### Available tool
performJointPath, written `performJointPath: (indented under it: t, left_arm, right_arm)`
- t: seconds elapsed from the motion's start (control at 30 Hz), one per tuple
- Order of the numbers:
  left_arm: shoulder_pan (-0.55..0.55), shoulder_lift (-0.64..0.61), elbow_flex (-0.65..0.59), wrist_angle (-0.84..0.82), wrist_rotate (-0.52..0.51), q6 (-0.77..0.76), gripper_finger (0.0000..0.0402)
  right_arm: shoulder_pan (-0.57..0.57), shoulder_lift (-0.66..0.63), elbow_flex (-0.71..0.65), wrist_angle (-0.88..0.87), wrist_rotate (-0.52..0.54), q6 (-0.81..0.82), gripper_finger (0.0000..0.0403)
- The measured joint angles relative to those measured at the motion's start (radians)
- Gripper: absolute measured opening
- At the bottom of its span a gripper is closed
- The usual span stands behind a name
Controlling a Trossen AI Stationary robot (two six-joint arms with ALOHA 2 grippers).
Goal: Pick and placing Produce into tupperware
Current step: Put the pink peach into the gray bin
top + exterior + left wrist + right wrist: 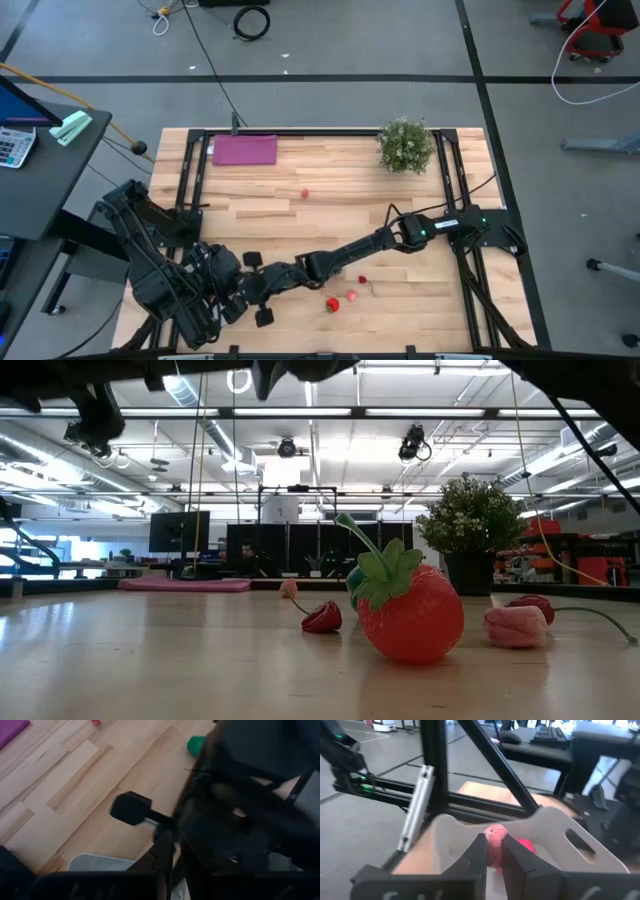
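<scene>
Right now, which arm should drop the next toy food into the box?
The right arm: its tool already pinches a pink piece of produce just above the tupperware.

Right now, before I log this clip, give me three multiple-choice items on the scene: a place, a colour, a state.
1. In the high view, where does the potted plant stand?
A) top right of the table
B) bottom left
C) centre
2. What colour is the produce piece in the right pincer?
A) green
B) pink
C) yellow
3. The right pincer is:
A) open and bare
B) out of view
C) shut on the produce piece

Answers: 1 A, it stands by that corner. 2 B, the right wrist view shows it pink. 3 C, both fingers press it above the tupperware.
</scene>
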Motion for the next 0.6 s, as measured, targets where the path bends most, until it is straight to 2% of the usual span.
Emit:
performJointPath:
  t: [0.17, 0.4, 0.6]
  left_arm:
    - [0.000, 0.000, 0.000, 0.000, -0.001, 0.007, 0.0040]
    - [0.000, 0.000, 0.000, 0.000, 0.000, 0.007, 0.0032]
    - [0.000, 0.000, 0.000, 0.000, 0.000, 0.004, 0.0026]
  right_arm:
    - [-0.013, 0.004, 0.000, -0.010, -0.085, 0.040, 0.0070]
    - [-0.012, 0.004, 0.000, -0.033, -0.088, 0.037, 0.0131]
    - [-0.009, 0.004, 0.000, -0.044, -0.088, 0.040, 0.0160]
